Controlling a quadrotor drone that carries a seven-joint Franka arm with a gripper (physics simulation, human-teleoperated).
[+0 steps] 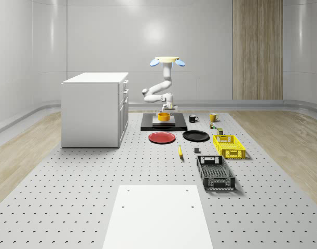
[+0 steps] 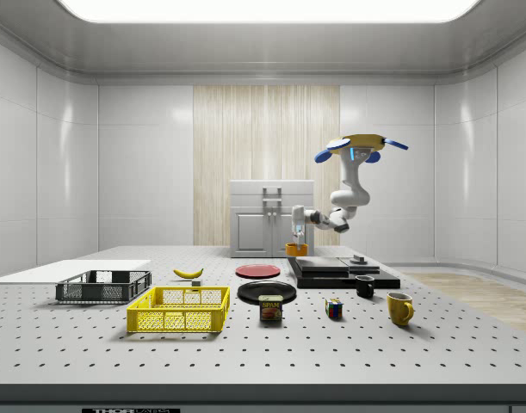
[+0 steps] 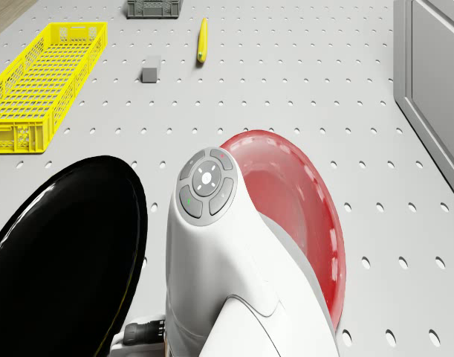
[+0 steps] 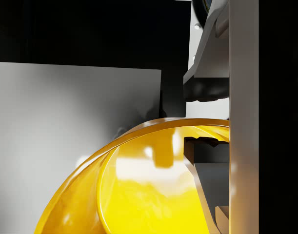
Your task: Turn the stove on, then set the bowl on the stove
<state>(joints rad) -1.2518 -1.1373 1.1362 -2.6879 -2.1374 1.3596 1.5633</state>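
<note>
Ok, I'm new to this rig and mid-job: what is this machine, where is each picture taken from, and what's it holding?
It is a flying drone with a white jointed arm hanging beneath it; it hovers above the black stove. One camera looks down on the whole floor, one looks from the side, one sits on the drone's body, and one on the wrist.

The claw is down at the yellow bowl over the stove's grey plate; the wrist view shows a finger on the bowl's rim.

Nearby lie a red plate, a black plate, a yellow crate, a dark crate, a banana and two mugs.
</note>
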